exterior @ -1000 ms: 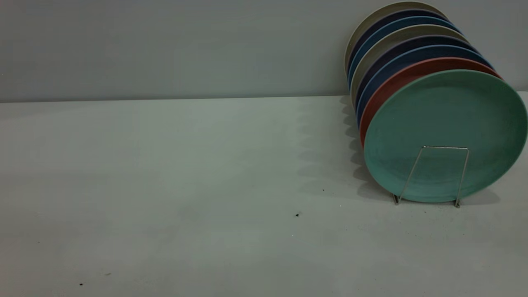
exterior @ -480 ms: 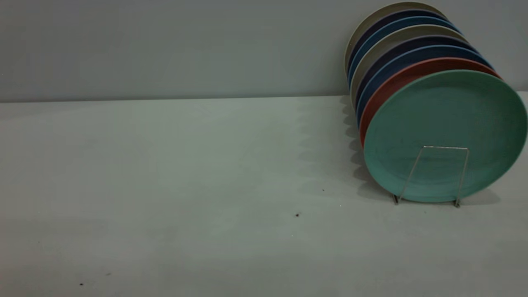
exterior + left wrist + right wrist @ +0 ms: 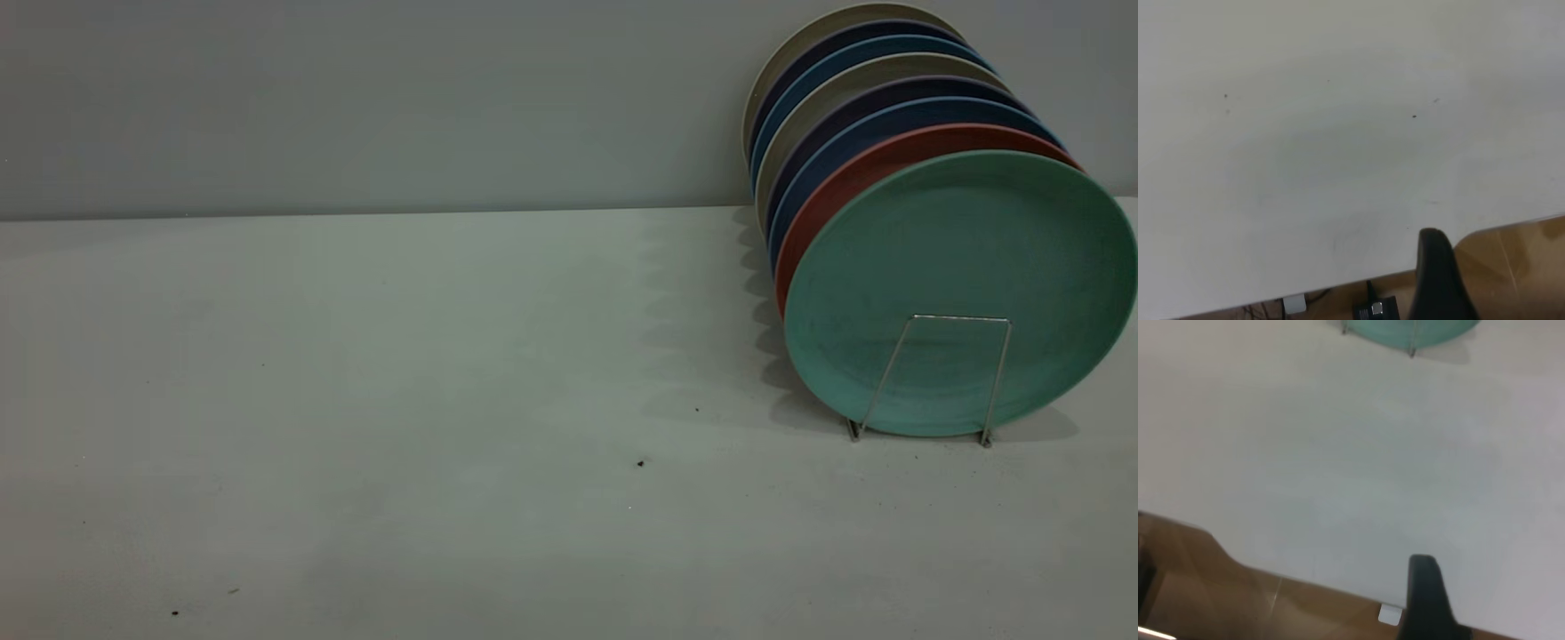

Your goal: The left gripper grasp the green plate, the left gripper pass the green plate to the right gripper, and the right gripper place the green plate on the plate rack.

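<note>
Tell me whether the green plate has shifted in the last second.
No. The green plate stands in the same spot behind the plate rack front wire loop, against the salmon-pink plate.

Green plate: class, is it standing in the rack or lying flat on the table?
Standing. The green plate sits on edge behind the rack's front wire loop, leaning back against the pink plate.

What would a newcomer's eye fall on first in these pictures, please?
The row of upright coloured plates at the table's right, with the green plate foremost in the plate rack and a salmon-pink plate right behind it. Next, the wide bare table to their left. Each wrist view shows only one dark finger at the table's edge.
</note>
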### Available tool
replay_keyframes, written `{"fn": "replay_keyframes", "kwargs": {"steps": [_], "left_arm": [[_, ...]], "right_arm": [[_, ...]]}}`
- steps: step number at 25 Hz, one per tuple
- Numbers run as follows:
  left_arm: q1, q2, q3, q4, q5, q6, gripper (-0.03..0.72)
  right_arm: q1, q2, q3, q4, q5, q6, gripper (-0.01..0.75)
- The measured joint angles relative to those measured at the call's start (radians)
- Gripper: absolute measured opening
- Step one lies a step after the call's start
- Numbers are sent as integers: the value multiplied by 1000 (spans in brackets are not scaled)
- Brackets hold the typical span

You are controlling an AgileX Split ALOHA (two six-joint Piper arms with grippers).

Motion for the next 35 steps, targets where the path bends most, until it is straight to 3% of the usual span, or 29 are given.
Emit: {"fn": "replay_keyframes", "kwargs": {"steps": [13, 22, 35], "left_arm": [[0, -1, 1, 0, -2, -9, 498], [0, -147, 1, 0, -3, -9, 498], [0, -150, 1, 0, -2, -10, 498]], "right_arm": [[0, -5, 1, 0, -3, 0, 504], [-43, -222, 5, -1, 0, 0, 457], [-43, -224, 5, -1, 1, 0, 388]]}}
